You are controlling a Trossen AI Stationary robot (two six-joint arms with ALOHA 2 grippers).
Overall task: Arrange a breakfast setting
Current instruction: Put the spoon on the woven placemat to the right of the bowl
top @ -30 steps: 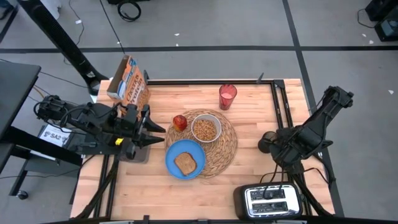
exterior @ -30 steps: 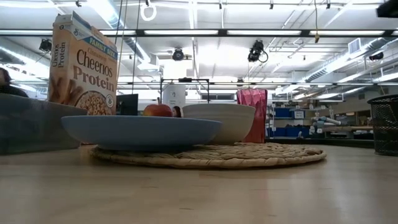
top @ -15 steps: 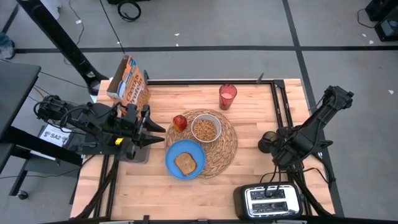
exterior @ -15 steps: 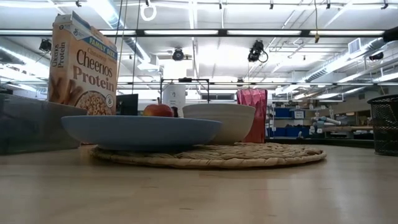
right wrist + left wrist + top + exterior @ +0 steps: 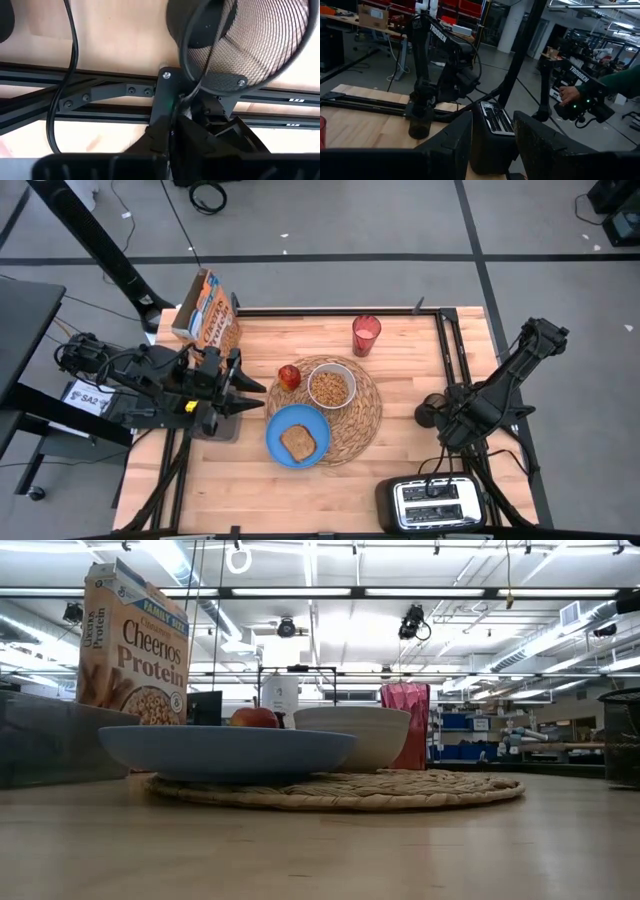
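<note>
we see the round woven straw placemat (image 5: pixel 335 413) at the middle of the table (image 5: pixel 400 470), with the small white bowl (image 5: pixel 331 386) of cereal on its far part and the blue plate (image 5: pixel 297 435) overlapping its near left edge, the toast slice (image 5: pixel 298 442) lying on the plate. the red apple (image 5: pixel 289 376) sits at the mat's far left rim, just beside the bowl. the translucent red cup (image 5: pixel 366 334) stands off the mat toward the far edge, and the orange cheerios box (image 5: pixel 208 313) stands at the far left corner. we find a spoon in the black mesh cup, at the right gripper's fingers.

the left gripper (image 5: pixel 250 387) rests at the left edge of the table, its fingers spread apart and holding nothing. the right gripper (image 5: pixel 452 431) hangs low at the right edge, over a black mesh cup (image 5: pixel 432 409) and the table's frame rail — its fingers are nearly closed, though whether they are still moving we cannot tell.

what worries us is that right arm. it sits tight among cables, the mesh cup and the black-and-silver toaster (image 5: pixel 437 504) at the near right; a careless lift could snag a cable or tip the mesh cup. on the other side, a reach by the left gripper toward the mat passes near the apple, which would likely roll if clipped. the tall cereal box would topple from a side knock, and the cup — light, upright — likely too.
</note>
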